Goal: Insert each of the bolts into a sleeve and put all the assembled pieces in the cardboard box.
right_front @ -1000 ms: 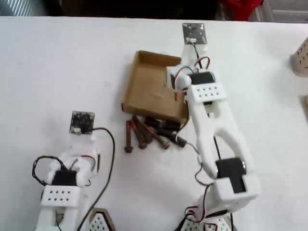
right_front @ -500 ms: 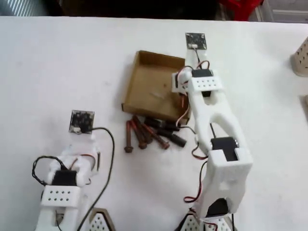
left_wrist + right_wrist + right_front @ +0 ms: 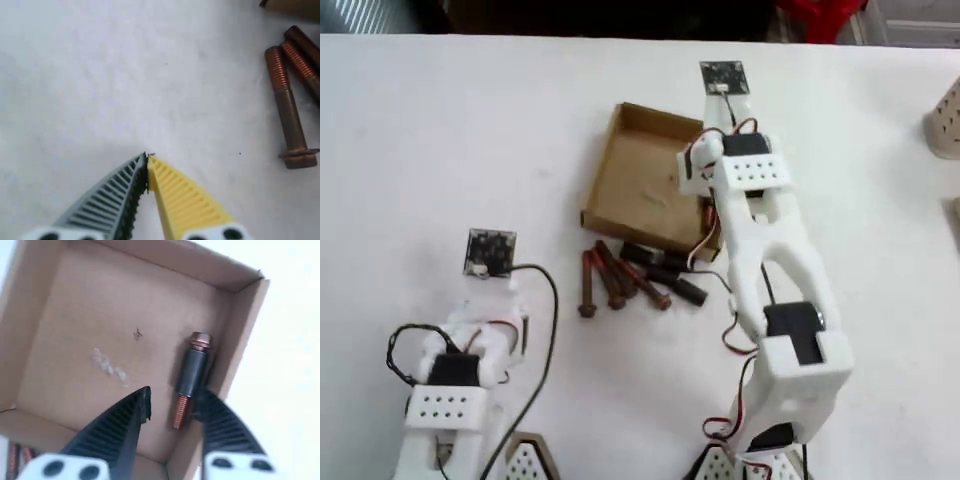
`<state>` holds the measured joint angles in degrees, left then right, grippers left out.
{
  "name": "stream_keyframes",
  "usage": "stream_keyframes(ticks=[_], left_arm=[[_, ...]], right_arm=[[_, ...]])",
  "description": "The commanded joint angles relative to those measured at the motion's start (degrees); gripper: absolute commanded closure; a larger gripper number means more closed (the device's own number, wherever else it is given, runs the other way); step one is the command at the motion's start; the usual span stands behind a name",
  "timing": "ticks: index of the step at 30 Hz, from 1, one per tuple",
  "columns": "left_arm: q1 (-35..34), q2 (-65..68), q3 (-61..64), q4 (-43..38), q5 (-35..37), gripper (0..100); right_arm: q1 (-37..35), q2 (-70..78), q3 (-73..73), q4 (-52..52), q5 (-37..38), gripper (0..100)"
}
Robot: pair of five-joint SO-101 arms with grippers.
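A white counter (image 3: 440, 130) carried the cardboard box (image 3: 635, 185) in the upper middle of the high view, with the loose bolts (image 3: 610, 278) and black sleeves (image 3: 670, 275) heaped just below it. One assembled piece (image 3: 193, 371) lay flat on the box floor, close along a side wall. The right tool (image 3: 175, 395) hung over it with its jaws well apart and nothing in them, so the drop looked complete. The sound way to finish was probably a straight lift, keeping the fingers off the wall so the light box was not dragged, before going to the heap. The left tool (image 3: 147, 157) sat at the lower left, closed and empty over bare counter beside a bolt. Against the frame a second earlier, the box had shifted slightly rightward and the right arm had resettled over it; the heap and left arm were unchanged.
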<state>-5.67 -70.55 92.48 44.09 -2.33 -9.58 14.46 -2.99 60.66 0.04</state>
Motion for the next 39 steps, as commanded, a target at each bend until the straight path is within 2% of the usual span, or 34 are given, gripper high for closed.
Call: stream_keyframes(ticks=[1, 4, 9, 13, 23, 25, 33, 39], left_arm=[[-0.5, -0.7, -0.2, -1.8, -0.6, 98], [-0.5, -0.7, -0.2, -1.8, -0.6, 98], [-0.5, -0.7, -0.2, -1.8, -0.6, 98], [-0.5, -0.7, -0.2, -1.7, -0.6, 98], [-0.5, -0.7, -0.2, -1.6, -0.6, 98], [-0.6, -0.7, -0.2, -1.6, -0.6, 98], [-0.6, -0.7, -0.2, -1.5, -0.6, 98], [-0.6, -0.7, -0.2, -1.5, -0.6, 98]], right_arm=[[-1.7, -12.5, -1.9, 5.0, 6.8, 98.5], [-1.8, -17.5, -1.9, 11.5, 15.1, 97.4], [-3.3, -22.5, 0.3, 25.5, 18.6, 97.1], [-3.6, -24.8, 7.5, 30.1, 29.0, 97.4], [-5.1, -29.8, 28.6, 19.6, 31.2, 97.1], [-5.7, -29.9, 31.8, 17.2, 33.9, 96.9], [-7.3, -29.2, 42.4, 5.3, 36.0, 80.0], [-7.4, -29.2, 43.1, 1.6, 35.8, 85.7]])
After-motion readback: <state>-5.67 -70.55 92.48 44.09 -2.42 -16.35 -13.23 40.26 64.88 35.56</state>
